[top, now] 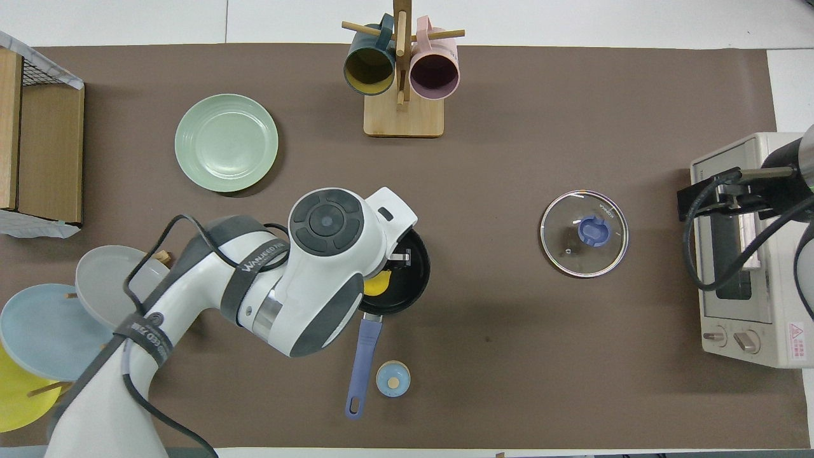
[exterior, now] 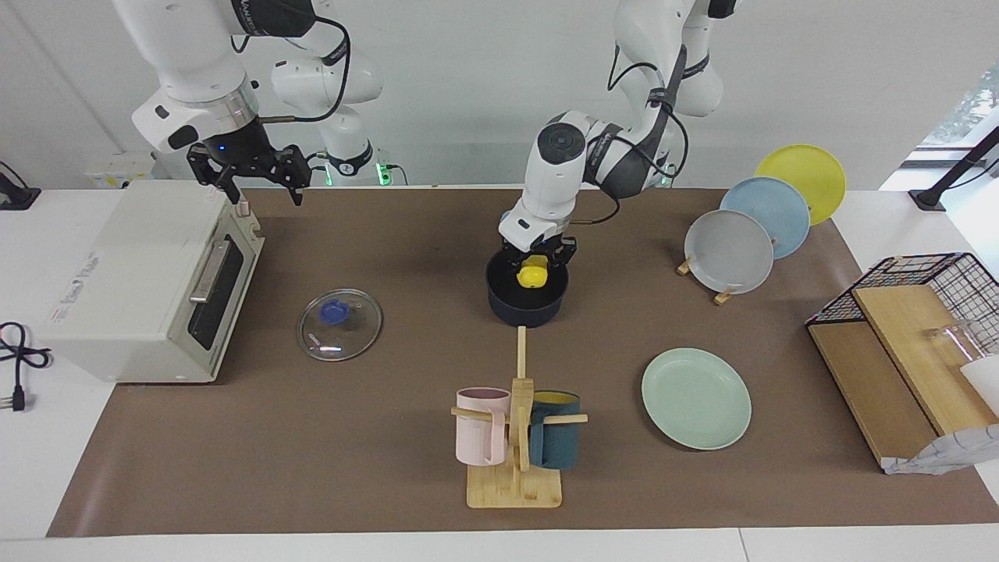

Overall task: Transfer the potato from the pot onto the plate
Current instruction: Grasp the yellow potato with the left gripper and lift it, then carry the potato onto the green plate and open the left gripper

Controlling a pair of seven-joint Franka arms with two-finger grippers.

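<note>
The yellow potato [exterior: 533, 275] is inside the dark navy pot [exterior: 524, 308] at the middle of the table. In the overhead view only a part of the potato [top: 378, 284] shows under the arm, and the pot [top: 410, 289] has its blue handle [top: 362, 366] pointing toward the robots. My left gripper [exterior: 537, 264] reaches down into the pot with its fingers on either side of the potato, shut on it. The mint-green plate [exterior: 696, 398] lies farther from the robots, toward the left arm's end, and also shows in the overhead view [top: 226, 142]. My right gripper [exterior: 264, 187] waits open over the toaster oven's corner.
A glass lid [exterior: 340, 324] lies between the pot and the toaster oven [exterior: 148, 281]. A mug rack [exterior: 515, 437] stands farther out than the pot. Grey, blue and yellow plates [exterior: 730, 250] stand in a rack. A wire basket with boards [exterior: 905, 343] is at the left arm's end. A small blue disc [top: 392, 379] lies beside the handle.
</note>
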